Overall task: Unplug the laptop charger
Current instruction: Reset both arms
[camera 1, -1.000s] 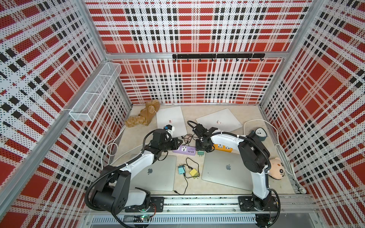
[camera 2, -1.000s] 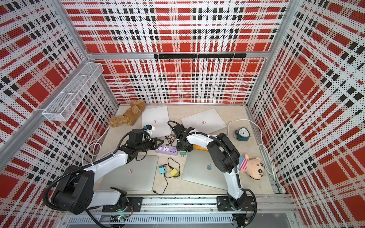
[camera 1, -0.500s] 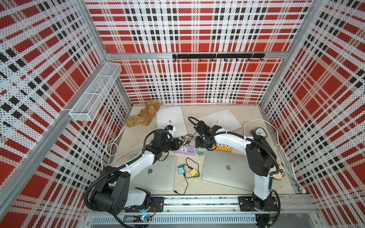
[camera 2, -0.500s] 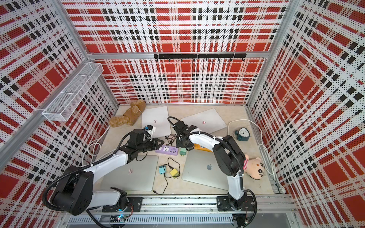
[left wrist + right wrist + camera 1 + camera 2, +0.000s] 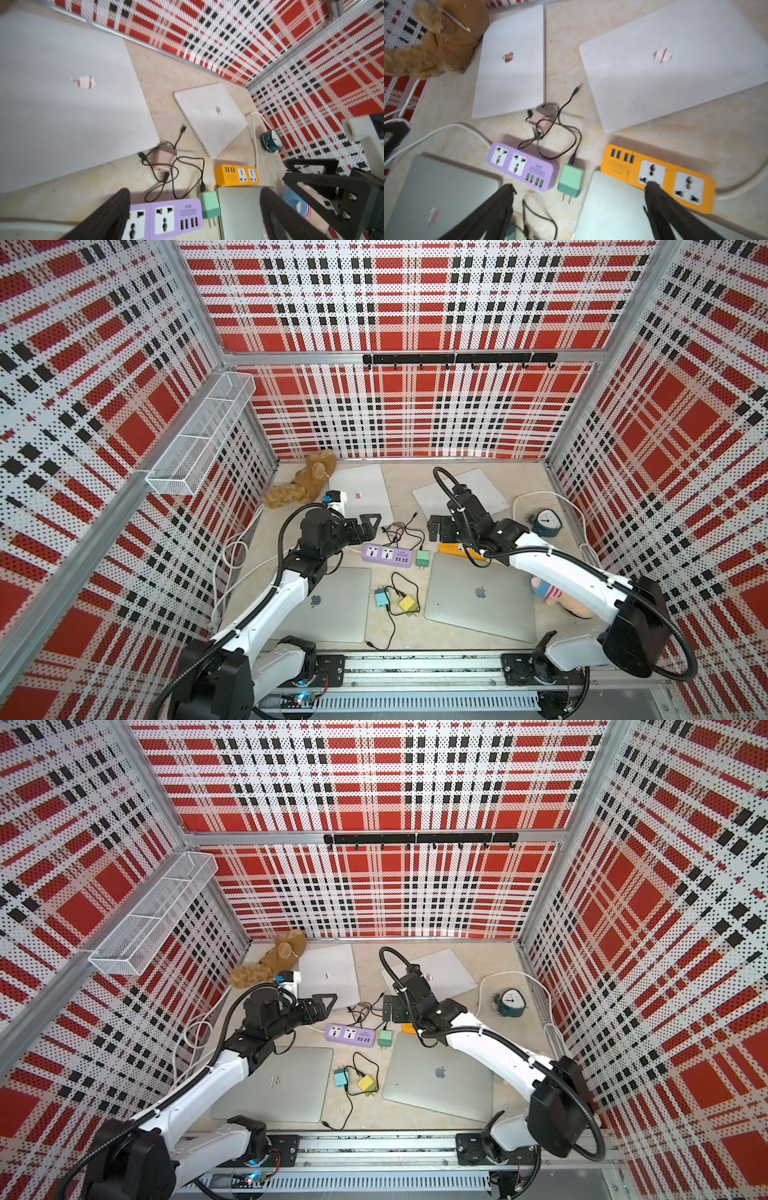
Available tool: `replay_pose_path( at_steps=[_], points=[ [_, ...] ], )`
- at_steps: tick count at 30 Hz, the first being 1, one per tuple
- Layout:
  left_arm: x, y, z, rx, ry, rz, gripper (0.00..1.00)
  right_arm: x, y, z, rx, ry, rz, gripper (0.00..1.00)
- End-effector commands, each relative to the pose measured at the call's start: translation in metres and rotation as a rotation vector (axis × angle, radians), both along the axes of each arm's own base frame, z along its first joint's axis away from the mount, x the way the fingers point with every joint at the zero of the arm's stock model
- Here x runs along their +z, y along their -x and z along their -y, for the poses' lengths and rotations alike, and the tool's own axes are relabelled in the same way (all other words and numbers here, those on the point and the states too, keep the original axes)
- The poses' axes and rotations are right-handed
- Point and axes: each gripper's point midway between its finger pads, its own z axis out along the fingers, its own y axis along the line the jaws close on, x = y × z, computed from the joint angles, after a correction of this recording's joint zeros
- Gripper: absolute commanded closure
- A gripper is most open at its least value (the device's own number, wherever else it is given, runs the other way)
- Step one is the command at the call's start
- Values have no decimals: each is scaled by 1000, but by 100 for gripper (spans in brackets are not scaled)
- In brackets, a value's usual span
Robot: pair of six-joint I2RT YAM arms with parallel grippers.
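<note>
The mint-green laptop charger [image 5: 423, 558] [image 5: 385, 1039] lies flat on the table, prongs bare, just off the end of the purple power strip [image 5: 386, 554] [image 5: 349, 1034]. The strip's sockets are vacant. A black cable leaves the charger [image 5: 571, 180] [image 5: 208, 205] towards a tangle. My left gripper [image 5: 365, 526] [image 5: 195, 207] hovers open above the strip's [image 5: 164, 218] far side. My right gripper [image 5: 437, 529] [image 5: 580, 187] hangs open above the charger and the strip [image 5: 522, 164], holding nothing.
An orange power strip [image 5: 451, 548] sits right of the charger. Several closed laptops [image 5: 482, 597] ring the middle. A pink charger [image 5: 542, 116] and blue and yellow chargers [image 5: 395, 601] lie among cables. A teddy bear [image 5: 303, 483], clock [image 5: 546, 522] and doll [image 5: 557, 597] sit at the edges.
Both grippers have opened wide. The right gripper has lifted and drawn back from the spot by the purple strip. The green charger has stayed put on the table.
</note>
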Motion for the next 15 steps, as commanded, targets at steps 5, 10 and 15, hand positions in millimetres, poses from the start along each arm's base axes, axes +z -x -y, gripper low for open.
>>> replay_pose_path(
  at_steps=[5, 10, 15],
  points=[
    [32, -4, -91, 456, -43, 266, 2, 17, -4, 79, -194, 221, 381, 0],
    [40, 19, -104, 467, -341, 511, 2, 21, 12, 131, -317, 228, 597, 0],
    [17, 36, -119, 510, -559, 608, 2, 10, 14, 181, -429, 251, 658, 0]
  ],
)
